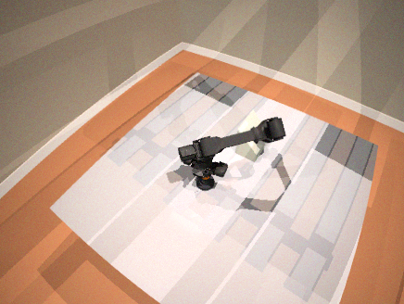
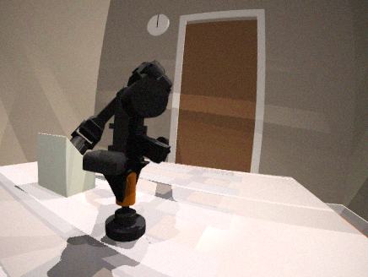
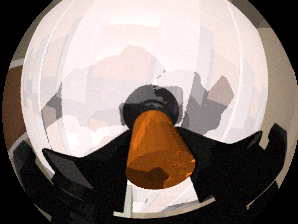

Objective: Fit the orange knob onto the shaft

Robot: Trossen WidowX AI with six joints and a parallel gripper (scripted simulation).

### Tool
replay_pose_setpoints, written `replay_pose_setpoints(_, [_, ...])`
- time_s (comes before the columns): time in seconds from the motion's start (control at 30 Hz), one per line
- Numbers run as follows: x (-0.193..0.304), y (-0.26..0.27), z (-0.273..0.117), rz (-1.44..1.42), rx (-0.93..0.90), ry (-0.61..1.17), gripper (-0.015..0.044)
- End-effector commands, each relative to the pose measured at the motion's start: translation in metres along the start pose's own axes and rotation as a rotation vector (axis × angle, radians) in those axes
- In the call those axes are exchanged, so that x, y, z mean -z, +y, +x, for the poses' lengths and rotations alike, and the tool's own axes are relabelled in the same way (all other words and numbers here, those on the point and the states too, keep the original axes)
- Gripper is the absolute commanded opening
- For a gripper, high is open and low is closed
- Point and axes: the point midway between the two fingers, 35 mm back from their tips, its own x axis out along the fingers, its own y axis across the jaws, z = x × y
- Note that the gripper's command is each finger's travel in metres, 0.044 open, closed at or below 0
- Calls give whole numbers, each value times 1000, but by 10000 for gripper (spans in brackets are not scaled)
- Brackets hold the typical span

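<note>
The orange knob (image 1: 206, 177) (image 2: 132, 191) (image 3: 156, 145) is held upright, or nearly so, between the fingers of my gripper (image 2: 128, 192) (image 3: 153, 132), which is shut on it. The knob is over the dark round pedestal (image 1: 205, 185) (image 2: 125, 230) (image 3: 131, 111). In the exterior view a short dark piece of the shaft (image 2: 125, 208) shows between the knob's lower end and the pedestal's raised collar, so the knob is not against the pedestal. Whether the shaft's tip is inside the hole cannot be told. The shaft's flat side and the knob's hole are hidden.
A pale green block (image 1: 246, 152) (image 2: 52, 166) with a sloped top stands on the white table (image 1: 139, 250) (image 2: 253, 236), behind and to one side of the pedestal. The arm's shadows fall across the table. A brown door and a round clock are in the background.
</note>
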Motion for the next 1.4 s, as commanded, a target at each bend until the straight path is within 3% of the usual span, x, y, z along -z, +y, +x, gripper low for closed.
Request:
replay_pose_setpoints(0.0, [-2, -2, 1, -17, 2, -3, 0])
replay_pose_setpoints(1.37, [1, 1, 5, -31, 2, -3, 0])
